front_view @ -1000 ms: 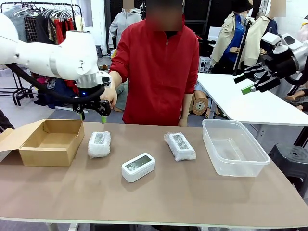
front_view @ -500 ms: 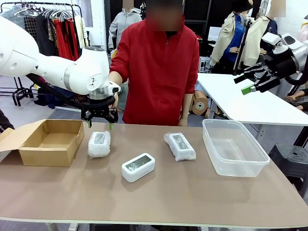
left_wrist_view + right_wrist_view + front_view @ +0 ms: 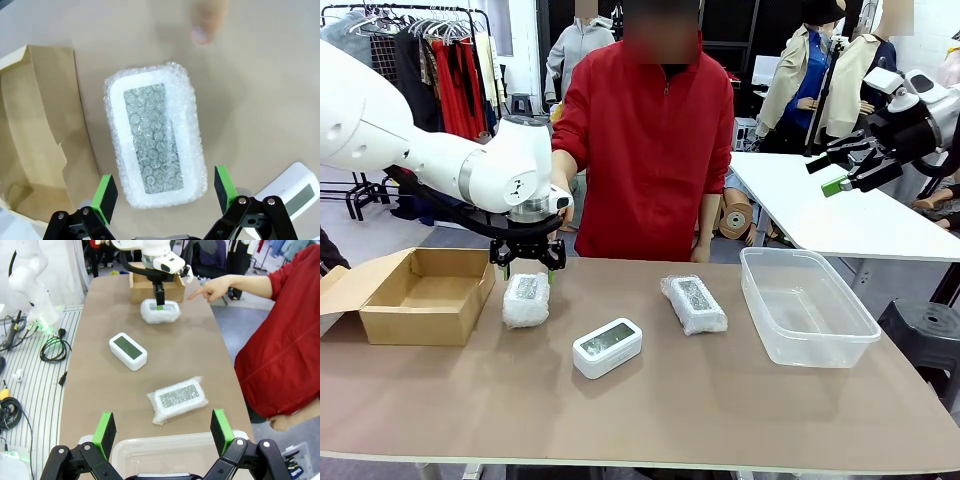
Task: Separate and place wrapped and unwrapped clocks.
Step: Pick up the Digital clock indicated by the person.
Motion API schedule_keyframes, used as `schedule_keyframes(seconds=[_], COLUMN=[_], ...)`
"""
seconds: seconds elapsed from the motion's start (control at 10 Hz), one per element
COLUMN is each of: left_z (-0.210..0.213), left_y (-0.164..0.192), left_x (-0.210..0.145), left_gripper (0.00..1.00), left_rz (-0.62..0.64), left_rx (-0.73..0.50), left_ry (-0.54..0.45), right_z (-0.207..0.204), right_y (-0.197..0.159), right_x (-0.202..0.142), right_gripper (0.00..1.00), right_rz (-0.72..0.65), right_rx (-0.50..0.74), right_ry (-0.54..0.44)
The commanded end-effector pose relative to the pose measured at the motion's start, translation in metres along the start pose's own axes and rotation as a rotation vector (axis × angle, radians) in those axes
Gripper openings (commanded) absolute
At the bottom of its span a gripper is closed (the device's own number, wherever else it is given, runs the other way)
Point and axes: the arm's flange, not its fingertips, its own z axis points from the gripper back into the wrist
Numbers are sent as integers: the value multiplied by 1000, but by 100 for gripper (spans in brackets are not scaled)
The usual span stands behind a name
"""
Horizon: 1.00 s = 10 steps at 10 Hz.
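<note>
**Left arm lined up on first wrapped clock, no grasp yet**

Front: left gripper point(image 3: 528, 268) hovers wide open and empty just above the left wrapped clock point(image 3: 526, 298), beside the cardboard box point(image 3: 420, 328) at the worktop's point(image 3: 720, 410) left edge. Bare white clock point(image 3: 607, 347) sits mid-worktop, second wrapped clock point(image 3: 693, 303) right of it, clear tub point(image 3: 820, 345) at the right edge. Right gripper point(image 3: 828, 174) is raised, wide open, empty.

Left wrist: settles what front can't. Pads point(image 3: 105, 192) straddle the bundle's near end, apart from the wrap. Next, I'd judge: descend, close across the width; the wrap may slip.

Right wrist: person's hand point(image 3: 212, 289) points at that bundle.
</note>
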Motion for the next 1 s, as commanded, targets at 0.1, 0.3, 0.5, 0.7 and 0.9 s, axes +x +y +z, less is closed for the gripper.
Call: schedule_keyframes(seconds=[0.1, 0.3, 0.5, 0.7, 0.9], left_z=[-7, -8, -8, -8, -8], left_y=[8, 4, 4, 4, 4], left_x=[-9, -4, -4, -4, -4], left_gripper=[100, 100, 100, 100, 100], left_rz=[34, 9, 9, 9, 9], left_rx=[17, 7, 7, 7, 7], left_ry=[8, 16, 16, 16, 16], right_z=[0, 0, 0, 0, 0], right_y=[0, 0, 0, 0, 0], right_x=[2, 2, 2, 2, 2], right_gripper=[100, 100, 100, 100, 100], right_rz=[4, 4, 4, 4, 4], right_rx=[1, 1, 1, 1, 1], right_ry=[-2, -2, -2, -2, -2])
